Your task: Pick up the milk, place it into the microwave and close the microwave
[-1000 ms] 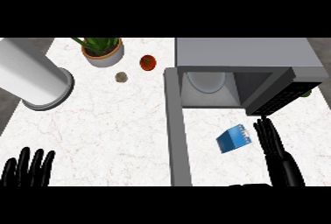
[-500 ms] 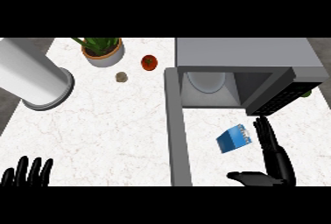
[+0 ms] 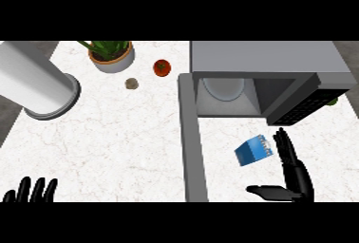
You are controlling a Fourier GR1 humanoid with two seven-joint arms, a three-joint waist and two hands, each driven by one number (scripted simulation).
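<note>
The big white marble counter (image 3: 126, 142) holds everything here, and at the back right sits the boxy grey microwave (image 3: 266, 59) with its door (image 3: 306, 100) swung open to the left, so the round glass plate (image 3: 224, 88) inside shows. At the far left lies a fat white cylinder (image 3: 35, 85). Smaller things stand along the back, well apart from the job – a green plant in a pale pot (image 3: 111, 54), a red tomato (image 3: 162, 67) and a little brown lump (image 3: 132, 83). The small blue milk carton (image 3: 253, 151) lies tilted on the counter in front of the open microwave, not picked up yet. The right hand (image 3: 293, 173) is just beside the milk on its right side, with straight fingers (image 3: 283, 144) pointing up the view and the thumb sticking out to the left below the carton; it is wide open and has nothing in it. The left hand (image 3: 32, 191) rests open at the lower left edge, fingers up, holding nothing. To do this step well, I think the right hand should slide left until the milk sits between fingers and thumb, then close round the carton's flat sides. Because the carton is turned at a slant, the hand may need to turn a bit to match it – or the milk could get pushed away. Then it should lift straight up before going toward the opening.
</note>
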